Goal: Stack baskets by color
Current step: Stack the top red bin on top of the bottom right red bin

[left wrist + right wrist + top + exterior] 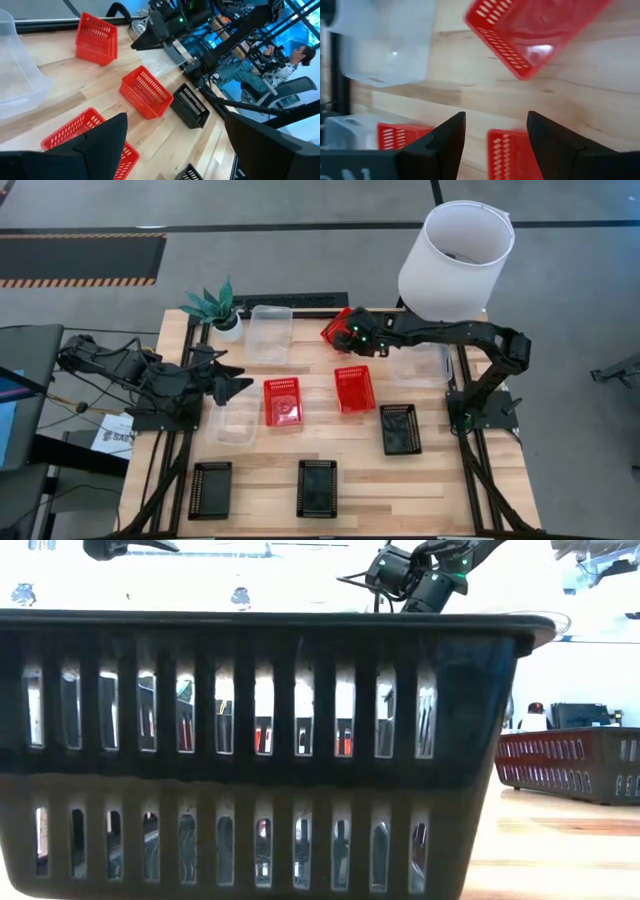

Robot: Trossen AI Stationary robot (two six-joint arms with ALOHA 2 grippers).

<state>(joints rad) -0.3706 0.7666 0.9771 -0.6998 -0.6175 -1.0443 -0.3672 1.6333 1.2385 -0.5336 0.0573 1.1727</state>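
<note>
Right wrist view shows the right pincer [496, 131] spread wide, empty, above a red basket [532, 31].

Glossy plastic baskets [283, 401], wood table [360, 470]

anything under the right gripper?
Under the open right gripper, bare wooden table and the edges of two red mesh plastic baskets; its fingers cover the rest of them.

Three red baskets [283, 401] sit mid-frame, one tilted near the top [338, 328]. Black baskets [317, 487] line the bottom. Clear baskets [269, 333] lie upper centre and left.
</note>
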